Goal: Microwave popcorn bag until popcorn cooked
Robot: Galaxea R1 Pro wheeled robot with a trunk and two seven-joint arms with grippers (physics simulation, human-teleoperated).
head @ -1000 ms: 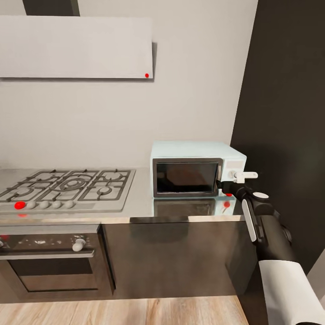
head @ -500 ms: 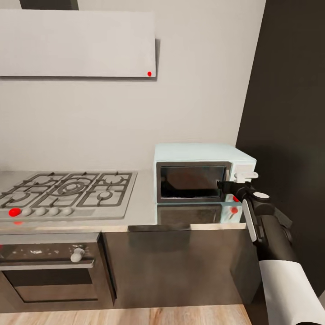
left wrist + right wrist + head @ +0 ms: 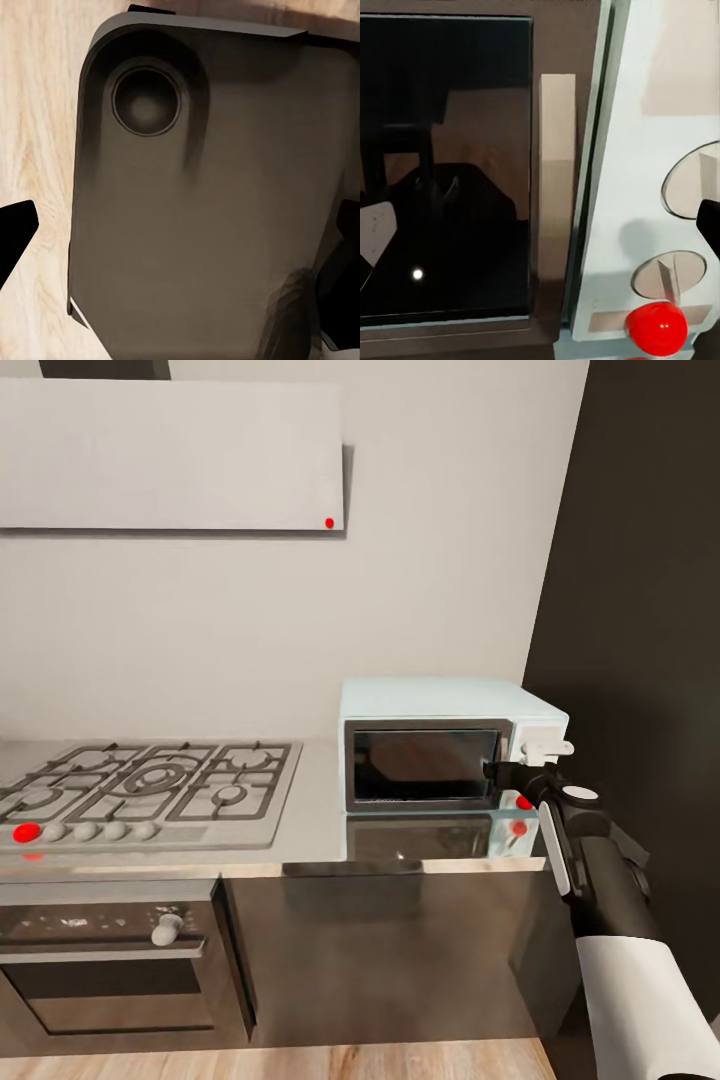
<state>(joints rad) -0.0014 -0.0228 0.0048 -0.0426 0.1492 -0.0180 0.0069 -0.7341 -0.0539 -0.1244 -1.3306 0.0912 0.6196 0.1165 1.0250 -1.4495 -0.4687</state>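
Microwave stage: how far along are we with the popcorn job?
Done: the pale-blue microwave with dark glass door looks shut; whether the bag is inside I cannot tell through the glass. In hand: the right gripper is at the control panel, near the red button. Left: starting the heating and cooking the popcorn.

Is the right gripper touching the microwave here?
Cannot tell. In the head view the right gripper overlaps the microwave at its control panel, and no contact or gap shows plainly.

Glossy dark glass on the microwave (image 3: 425, 763) door, smooth pale-blue casing. Beside the microwave, brushed steel hob (image 3: 150, 790) on mirror-glossy countertop (image 3: 320, 830). Below, matt light wood floor (image 3: 300, 1060).
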